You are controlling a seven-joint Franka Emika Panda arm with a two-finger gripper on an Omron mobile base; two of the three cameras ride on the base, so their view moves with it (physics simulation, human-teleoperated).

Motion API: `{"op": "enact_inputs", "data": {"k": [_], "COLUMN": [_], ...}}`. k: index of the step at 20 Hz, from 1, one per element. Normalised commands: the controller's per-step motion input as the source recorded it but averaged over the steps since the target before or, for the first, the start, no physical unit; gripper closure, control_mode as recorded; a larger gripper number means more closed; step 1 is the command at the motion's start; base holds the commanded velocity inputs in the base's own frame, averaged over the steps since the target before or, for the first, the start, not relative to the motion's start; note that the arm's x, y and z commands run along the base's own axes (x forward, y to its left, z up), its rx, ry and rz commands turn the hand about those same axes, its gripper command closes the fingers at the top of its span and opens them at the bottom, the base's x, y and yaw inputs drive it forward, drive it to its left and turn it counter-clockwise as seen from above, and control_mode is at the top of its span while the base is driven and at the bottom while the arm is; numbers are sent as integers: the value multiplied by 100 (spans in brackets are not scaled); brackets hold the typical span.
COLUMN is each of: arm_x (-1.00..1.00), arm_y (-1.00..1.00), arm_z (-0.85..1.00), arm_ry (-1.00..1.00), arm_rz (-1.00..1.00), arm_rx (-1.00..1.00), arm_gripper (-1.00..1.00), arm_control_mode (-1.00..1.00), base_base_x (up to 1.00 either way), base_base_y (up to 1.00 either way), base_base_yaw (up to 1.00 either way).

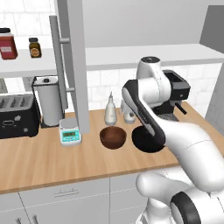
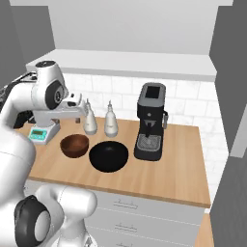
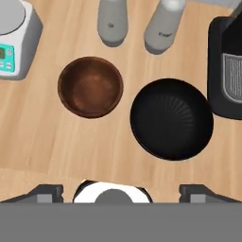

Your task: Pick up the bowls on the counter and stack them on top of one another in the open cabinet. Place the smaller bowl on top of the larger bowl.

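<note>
On the wooden counter (image 1: 35,162) stand two bowls side by side. The smaller bowl (image 1: 113,136) (image 2: 74,144) (image 3: 90,86) is reddish-brown and upright. To its right sits the larger bowl (image 2: 109,156) (image 3: 171,118), glossy black; in the left base view my arm hides part of this black bowl (image 1: 146,142). My gripper (image 3: 122,191) hangs well above both bowls, looking down. It is open, its fingertips (image 3: 45,191) far apart with nothing between them. The open cabinet has a white shelf board (image 1: 131,54) and a grey door (image 1: 75,65) with a bar handle.
A small scale (image 1: 70,131) stands left of the brown bowl under the cabinet door. Two whitish bottles with spouts stand behind the bowls, and a black coffee machine (image 2: 150,123) to the right. A toaster (image 1: 17,116), a towel roll (image 1: 48,100) and shelf jars (image 1: 6,43) are far left.
</note>
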Motion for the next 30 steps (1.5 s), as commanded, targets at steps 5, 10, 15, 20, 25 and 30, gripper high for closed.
{"op": "enact_inputs", "data": {"k": [5,10,15,20,25,30], "arm_x": [0,0,28,50,52,18], "arm_y": [95,24,24,5,5,5], "arm_z": [-59,-87,-79,-52,-24,-27], "arm_ry": [2,10,5,6,11,11], "arm_rz": [13,31,20,14,6,0], "arm_rx": [-19,-20,-18,-2,-1,0], "arm_gripper": [-100,-100,-100,-100,-100,-100], "arm_control_mode": [-100,-100,-100,-100,-100,-100], "base_base_x": [0,0,0,0,0,0], "base_base_y": [0,0,0,0,0,0], "base_base_yaw": [0,0,0,0,0,0]}}
